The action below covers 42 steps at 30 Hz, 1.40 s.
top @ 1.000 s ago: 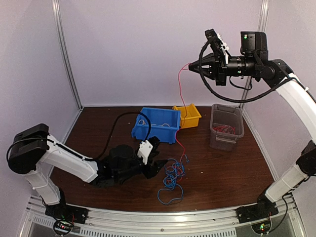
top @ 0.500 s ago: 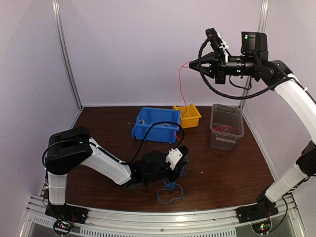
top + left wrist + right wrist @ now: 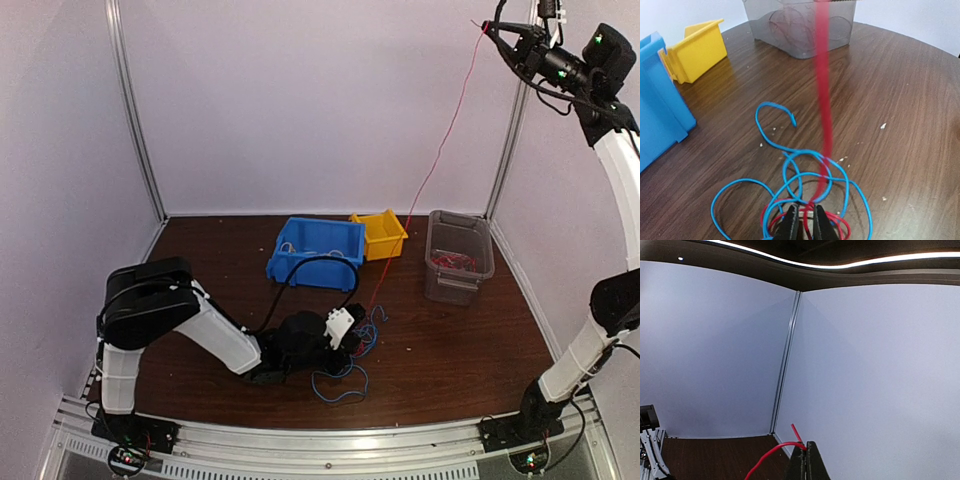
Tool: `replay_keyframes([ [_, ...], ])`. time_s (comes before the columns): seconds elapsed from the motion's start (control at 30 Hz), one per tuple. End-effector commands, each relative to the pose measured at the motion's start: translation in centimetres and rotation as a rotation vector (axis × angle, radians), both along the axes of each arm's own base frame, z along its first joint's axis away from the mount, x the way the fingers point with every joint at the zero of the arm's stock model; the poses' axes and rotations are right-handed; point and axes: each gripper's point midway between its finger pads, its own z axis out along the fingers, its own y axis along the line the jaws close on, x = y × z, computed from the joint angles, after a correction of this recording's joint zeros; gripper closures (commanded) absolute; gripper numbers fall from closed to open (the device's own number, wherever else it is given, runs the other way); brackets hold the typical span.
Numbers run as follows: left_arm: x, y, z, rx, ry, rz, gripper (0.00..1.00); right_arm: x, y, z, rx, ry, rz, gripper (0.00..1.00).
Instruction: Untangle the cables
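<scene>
A tangle of blue and red cables (image 3: 347, 368) lies on the brown table, front centre. My left gripper (image 3: 353, 337) lies low at the tangle's left side. In the left wrist view its gripper (image 3: 804, 214) has the jaws drawn close together on red strands (image 3: 840, 226) amid blue loops (image 3: 790, 161). One red cable (image 3: 441, 150) runs taut from the tangle up to my right gripper (image 3: 492, 28), raised high at the top right. In the right wrist view that gripper (image 3: 805, 447) is shut on the red cable's end (image 3: 771, 456).
A blue bin (image 3: 315, 252) and a yellow bin (image 3: 381, 234) stand behind the tangle. A clear grey container (image 3: 458, 257) with red strands inside stands at the back right. The left wrist view shows the yellow bin (image 3: 697, 50), the blue bin (image 3: 660, 117) and the grey container (image 3: 800, 27).
My left arm has swung right onto the tangle and its jaws have closed there. My right arm has risen up and to the right, pulling the red cable taut.
</scene>
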Motion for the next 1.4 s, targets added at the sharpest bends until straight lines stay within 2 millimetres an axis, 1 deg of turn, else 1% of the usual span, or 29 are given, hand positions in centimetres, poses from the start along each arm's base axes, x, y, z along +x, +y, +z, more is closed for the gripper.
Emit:
replay_keyframes([
  [0.0,0.8,1.3,-2.4,0.021,0.067,0.04,0.85,-1.2,-2.7,3.9,0.089,-0.076,0.002,1.0],
  [0.07,1.2,1.5,-2.8,0.024,0.08,0.049,0.82,-1.3,-3.3,4.5,0.097,-0.095,-0.014,1.0],
  [0.17,1.4,1.6,-3.5,0.037,0.098,0.042,0.82,-1.8,-3.8,5.3,0.104,-0.127,-0.037,1.0],
  [0.23,1.5,1.7,-4.2,0.05,0.108,0.044,0.82,-2.3,-4.1,6.1,0.106,-0.155,-0.051,1.0],
  [0.33,1.8,2.1,-4.9,0.063,0.128,0.054,0.8,-3.8,-5.0,7.5,0.105,-0.207,-0.066,1.0],
  [0.37,1.9,2.2,-5.1,0.065,0.131,0.059,0.78,-4.4,-5.3,7.8,0.106,-0.218,-0.062,1.0],
  [0.53,2.7,2.4,-5.1,0.08,0.132,0.101,0.6,-7.2,-6.9,9.8,0.126,-0.273,-0.051,1.0],
  [0.6,2.9,2.5,-5.3,0.091,0.133,0.116,0.56,-8.0,-7.1,10.2,0.125,-0.293,-0.049,1.0],
  [0.73,3.3,2.7,-5.5,0.107,0.134,0.141,0.53,-8.7,-7.1,10.5,0.125,-0.306,-0.042,1.0],
  [0.83,3.7,3.2,-6.1,0.138,0.137,0.178,0.51,-9.9,-7.2,10.9,0.111,-0.335,-0.039,1.0],
  [0.9,4.2,3.8,-6.4,0.155,0.139,0.22,0.48,-10.5,-7.4,11.1,0.108,-0.344,-0.043,1.0],
  [0.97,4.6,4.4,-6.1,0.166,0.139,0.261,0.47,-10.6,-7.5,11.0,0.104,-0.339,-0.044,1.0],
  [1.0,4.6,4.6,-5.4,0.157,0.133,0.264,0.5,-10.0,-7.6,10.7,0.107,-0.319,-0.043,1.0],
  [1.03,4.2,4.4,-3.9,0.116,0.115,0.24,0.53,-9.4,-7.7,10.0,0.109,-0.295,-0.032,1.0],
  [1.1,2.8,4.6,-0.4,0.017,0.064,0.185,0.57,-7.5,-8.0,7.9,0.123,-0.219,0.005,1.0],
  [1.13,2.3,4.9,1.3,-0.029,0.049,0.167,0.6,-6.2,-8.2,6.4,0.132,-0.166,0.019,1.0],
  [1.17,2.0,5.1,2.6,-0.059,0.041,0.155,0.63,-5.0,-8.1,4.7,0.134,-0.114,0.031,1.0],
  [1.23,1.6,5.3,4.5,-0.081,0.024,0.139,0.68,-2.6,-7.5,0.9,0.102,-0.035,0.035,1.0],
  [1.3,1.5,5.3,5.5,-0.071,0.01,0.125,0.71,-0.2,-6.0,-3.4,0.057,0.058,0.026,1.0],
  [1.33,1.5,5.4,5.6,-0.057,0.005,0.123,0.72,0.8,-5.5,-5.6,0.024,0.091,-0.002,1.0],
  [1.37,1.5,5.4,5.8,-0.044,0.0,0.121,0.73,1.6,-4.5,-7.8,-0.008,0.133,-0.022,1.0],
])
